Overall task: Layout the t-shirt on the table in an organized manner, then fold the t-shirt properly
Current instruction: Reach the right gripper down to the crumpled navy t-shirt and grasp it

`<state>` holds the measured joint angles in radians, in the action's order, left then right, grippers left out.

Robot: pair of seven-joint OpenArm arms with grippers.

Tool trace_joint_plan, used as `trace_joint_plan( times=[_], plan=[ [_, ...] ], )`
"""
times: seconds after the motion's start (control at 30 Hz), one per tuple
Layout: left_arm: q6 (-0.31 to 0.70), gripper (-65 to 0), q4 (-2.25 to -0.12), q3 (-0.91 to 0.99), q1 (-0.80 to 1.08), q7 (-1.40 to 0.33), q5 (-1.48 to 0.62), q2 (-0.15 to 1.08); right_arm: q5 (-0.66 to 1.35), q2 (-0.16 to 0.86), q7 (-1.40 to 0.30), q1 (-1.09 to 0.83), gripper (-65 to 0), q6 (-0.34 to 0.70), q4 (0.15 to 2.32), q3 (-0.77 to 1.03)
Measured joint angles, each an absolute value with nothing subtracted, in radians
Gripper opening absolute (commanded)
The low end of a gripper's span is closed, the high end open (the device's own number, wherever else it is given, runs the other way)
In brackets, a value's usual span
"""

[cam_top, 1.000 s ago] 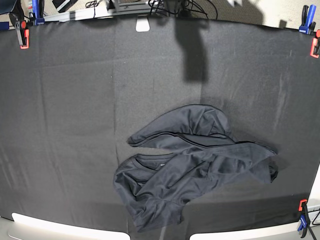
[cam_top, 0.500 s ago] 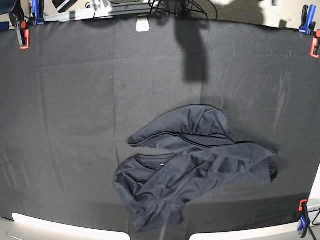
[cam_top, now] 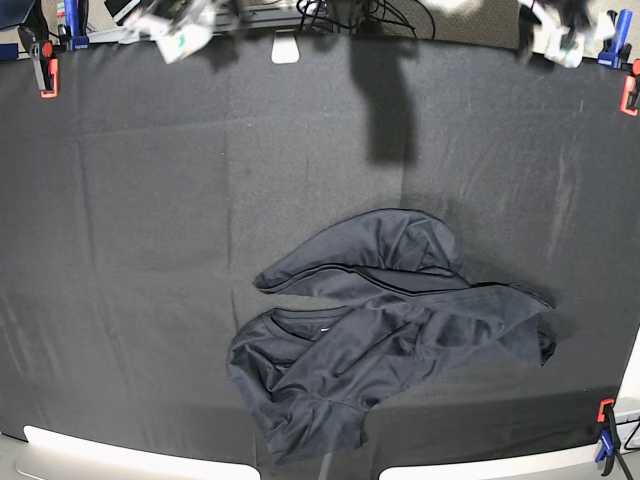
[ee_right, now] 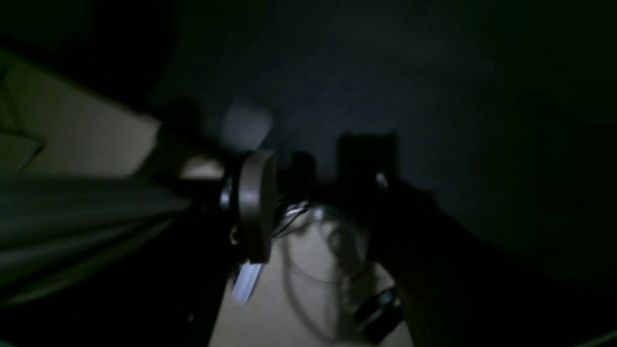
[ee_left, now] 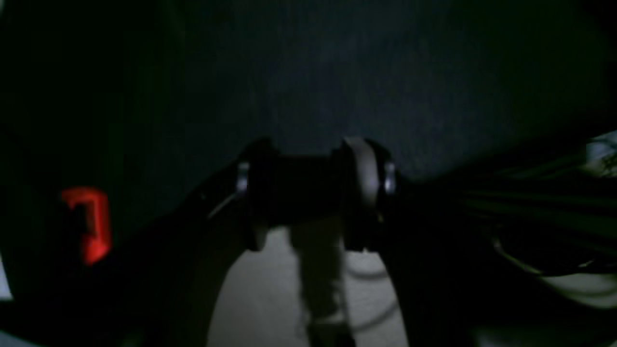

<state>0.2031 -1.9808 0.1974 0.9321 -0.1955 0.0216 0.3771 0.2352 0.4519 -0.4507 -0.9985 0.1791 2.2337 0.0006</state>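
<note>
The t-shirt (cam_top: 385, 335) lies crumpled on the table (cam_top: 140, 250), toward the near edge and a little to one side of the middle, well apart from both sets of fingers; the right gripper (cam_top: 175, 25) and the left gripper (cam_top: 555, 30) show only as pale blurred shapes at the table's far edge, one near each far corner, and nothing of the t-shirt is near either. In the left wrist view the fingers (ee_left: 364, 193) stand apart with only dark table cloth and pale floor between them, so they are released and empty; in the right wrist view the fingers (ee_right: 255, 207) likewise stand apart with nothing between them.

The t-shirt is a dark, slightly shiny heap, bunched and folded over itself; its ribbed round collar (cam_top: 300, 318) faces up on the side nearer the right gripper, a rounded lobe of cloth bulges toward the far edge, and a long creased fold runs out toward the side of the left gripper; the hem and sleeves cannot be told apart in the folds.

Both wrist views are very dark and blurred; a red clamp (ee_left: 89, 224) glows beside the left fingers, and little else is legible there; in the base view both grippers are smeared and cut off by the top edge.
</note>
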Motion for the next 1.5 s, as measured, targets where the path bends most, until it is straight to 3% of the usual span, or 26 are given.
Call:
trace_joint_plan(
  times=[0.17, 0.37, 0.63, 0.93, 1.07, 1.27, 1.5],
  plan=[
    [0.206, -43.5, -2.029, 0.198, 0.809, -0.29, 0.023, 0.377, 0.236, 0.452, -0.534, -0.876, -39.8, 0.178, 2.26, 0.064],
    [0.21, -43.5, -2.029, 0.197, 0.698, -0.322, 0.025, 0.377, 0.27, 0.452, -0.578, -0.708, -29.6, 0.179, 2.26, 0.068],
    [0.21, -43.5, -2.029, 0.197, 0.592, -0.35, 0.026, 0.377, 0.266, 0.432, -0.589, -0.514, -29.7, 0.184, 2.26, 0.067],
    [0.211, -43.5, -2.029, 0.196, 0.554, -0.371, 0.027, 0.382, 0.237, 0.432, -0.593, -0.338, -29.7, 0.262, 2.19, 0.04],
    [0.211, -43.5, -2.029, 0.196, 0.553, -0.374, 0.028, 0.383, 0.228, 0.432, -0.591, -0.245, -29.7, 0.282, 2.098, -0.051],
    [0.211, -43.5, -2.029, 0.196, 0.55, -0.393, 0.026, 0.383, 0.052, 0.427, -0.573, -0.067, -29.7, 0.286, 1.94, -0.343],
    [0.211, -43.5, -2.029, 0.196, 0.55, -0.401, 0.027, 0.383, -0.079, 0.25, -0.56, 0.168, -29.7, 0.283, 1.762, -0.558]
  ],
)
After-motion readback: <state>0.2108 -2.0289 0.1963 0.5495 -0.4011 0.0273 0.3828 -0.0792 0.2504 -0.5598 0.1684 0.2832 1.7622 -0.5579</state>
